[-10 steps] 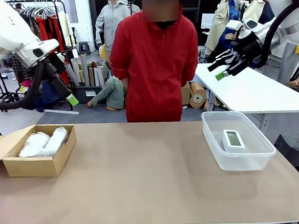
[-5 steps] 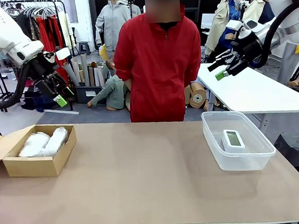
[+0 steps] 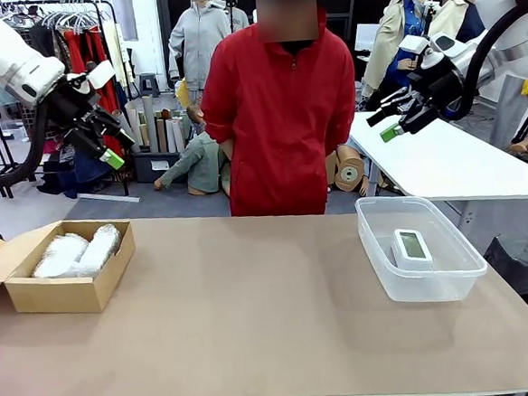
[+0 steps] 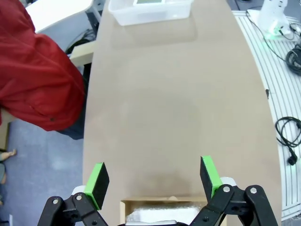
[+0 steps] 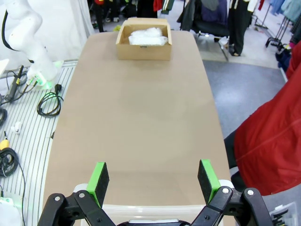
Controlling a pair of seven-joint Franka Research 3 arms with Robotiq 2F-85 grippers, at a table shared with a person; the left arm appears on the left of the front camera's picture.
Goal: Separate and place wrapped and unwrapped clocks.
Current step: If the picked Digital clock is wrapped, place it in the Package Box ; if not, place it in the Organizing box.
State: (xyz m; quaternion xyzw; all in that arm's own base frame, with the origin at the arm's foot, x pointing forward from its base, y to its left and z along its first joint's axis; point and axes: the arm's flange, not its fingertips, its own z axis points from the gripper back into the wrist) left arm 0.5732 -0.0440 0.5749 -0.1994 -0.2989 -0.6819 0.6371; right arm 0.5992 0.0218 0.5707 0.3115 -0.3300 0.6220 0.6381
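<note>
- Front view shows the sorting apparently finished: two wrapped clocks (image 3: 77, 250) lie side by side in the cardboard box (image 3: 62, 294) at the table's left end, and the bare clock (image 3: 411, 246) sits in the clear tub (image 3: 421, 282) at the right end.
- Left gripper (image 3: 108, 139) hangs high above and beyond the box, jaws spread wide and empty; in the left wrist view the green pads (image 4: 97, 179) stand well apart over bare table, with the box edge and white wrap (image 4: 162, 213) at the bottom.
- Right gripper (image 3: 390, 115) is raised far right, above and behind the tub, also wide and holding nothing.
- Key relation: the bundles lie below and nearer than the left gripper, their long axes running near-to-far and leaning slightly right; the left arm is clearly the closer one to them.
- The bare clock lies below the right gripper, its long side running near-to-far, so the right arm is nearer to it.
- A person (image 3: 278, 106) in a red jacket stands at the far edge, hands not on the table.
- My judgement: little or nothing remains to move.
</note>
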